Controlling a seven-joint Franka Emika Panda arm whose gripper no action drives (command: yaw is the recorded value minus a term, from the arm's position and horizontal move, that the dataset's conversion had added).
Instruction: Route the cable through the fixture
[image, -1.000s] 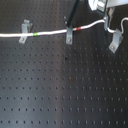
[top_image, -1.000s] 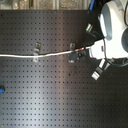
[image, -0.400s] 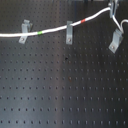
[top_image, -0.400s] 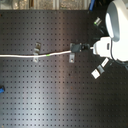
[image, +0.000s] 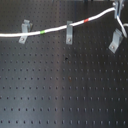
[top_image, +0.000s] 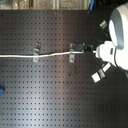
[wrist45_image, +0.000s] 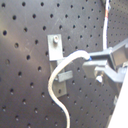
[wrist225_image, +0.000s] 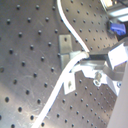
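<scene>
The white cable (image: 55, 29) runs from the first exterior view's left through two clips. Its green band (image: 46, 31) lies between them and its red band (image: 89, 20) just past the middle one, before it rises to my gripper (image: 120, 6) at the top right. The gripper is shut on the cable partway along, as both wrist views show (wrist45_image: 97, 61) (wrist225_image: 92, 60). The fixture (image: 116, 40), a pale slanted clip, stands below the gripper and apart from the cable. In the second exterior view the gripper (top_image: 91, 49) is just right of the middle clip, and the fixture (top_image: 98, 75) is lower right.
A dark forked clip (image: 23, 31) and a slim upright clip (image: 69, 31) hold the cable on the black perforated board (image: 60, 90). The slim clip is near the middle of both wrist views (wrist45_image: 57, 47). A blue object (top_image: 1, 90) is at the second exterior view's left edge.
My gripper has moved toward the first exterior view's right with the cable. The cable has slid through the two clips, and both bands have shifted right.
</scene>
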